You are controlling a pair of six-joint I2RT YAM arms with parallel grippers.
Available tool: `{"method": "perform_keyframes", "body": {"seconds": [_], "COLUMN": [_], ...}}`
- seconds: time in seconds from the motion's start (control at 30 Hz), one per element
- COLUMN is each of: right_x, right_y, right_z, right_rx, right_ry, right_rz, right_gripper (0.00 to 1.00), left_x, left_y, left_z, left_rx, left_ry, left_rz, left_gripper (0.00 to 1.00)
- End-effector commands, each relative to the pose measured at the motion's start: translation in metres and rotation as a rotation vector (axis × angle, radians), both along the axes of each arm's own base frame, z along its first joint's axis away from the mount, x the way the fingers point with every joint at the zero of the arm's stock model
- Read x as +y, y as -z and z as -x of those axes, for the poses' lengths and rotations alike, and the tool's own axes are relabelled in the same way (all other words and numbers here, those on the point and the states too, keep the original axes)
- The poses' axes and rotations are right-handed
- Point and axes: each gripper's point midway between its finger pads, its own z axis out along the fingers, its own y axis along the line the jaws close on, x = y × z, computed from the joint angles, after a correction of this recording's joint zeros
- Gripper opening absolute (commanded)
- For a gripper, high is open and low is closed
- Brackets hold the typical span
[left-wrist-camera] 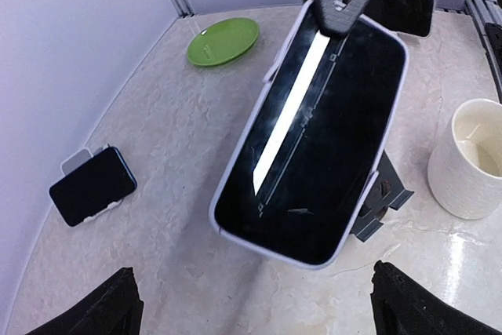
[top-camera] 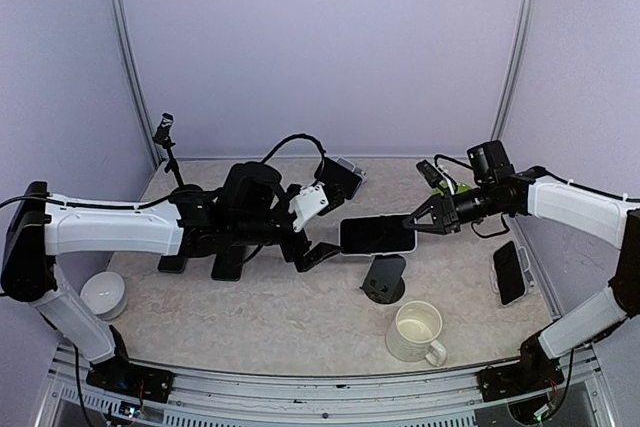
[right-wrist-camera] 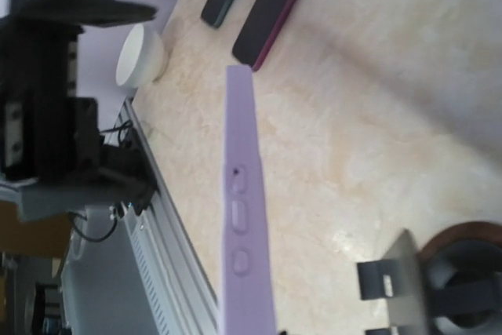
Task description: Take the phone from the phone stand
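Pale lilac walls (top-camera: 320,47) close in a marbled table (top-camera: 280,317). The phone (top-camera: 377,235) is no longer on the stand (top-camera: 384,279). It hangs in the air just above and behind it, screen up, its lilac case showing along the edge in the right wrist view. Its long axis runs left to right across the table, in line between the two arms. The right gripper (top-camera: 413,219) pinches the phone's right short end, jaws narrowed onto it. The left gripper (top-camera: 322,227) faces the other short end with its jaws spread wide and nothing in them. In the left wrist view that end of the phone lies just ahead of the two fingertips (left-wrist-camera: 106,307), centred on the gap but not yet between them. The left arm is nearest the free end, so a hand-over would call for a short straight push along the phone's length. A mug (top-camera: 415,332) stands near the stand on the front side, apart from both arms. The lifting-off looks done; setting the phone down does not.
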Motion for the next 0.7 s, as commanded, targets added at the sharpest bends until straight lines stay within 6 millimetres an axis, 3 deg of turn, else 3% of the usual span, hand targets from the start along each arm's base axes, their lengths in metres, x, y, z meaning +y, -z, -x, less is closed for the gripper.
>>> {"method": "perform_keyframes", "body": {"seconds": [0.0, 0.27, 0.67], "right_x": [0.021, 0.044, 0.056], "right_y": [-0.013, -0.018, -0.017], "right_z": [0.011, 0.016, 0.018], "right_rx": [0.023, 0.067, 0.124], "right_ry": [-0.077, -0.119, -0.143], "right_rz": [0.003, 0.004, 0.003], "right_gripper": [0.00, 0.00, 0.00], "left_x": [-0.005, -0.029, -0.053], "left_y": [-0.016, -0.010, 0.009], "left_z": [0.013, 0.033, 0.045], "left_rx": [-0.060, -0.017, 0.015], "left_ry": [0.068, 0.160, 0.227], "left_rz": [-0.094, -0.175, -0.257], "left_gripper": [0.99, 0.99, 0.99]}}
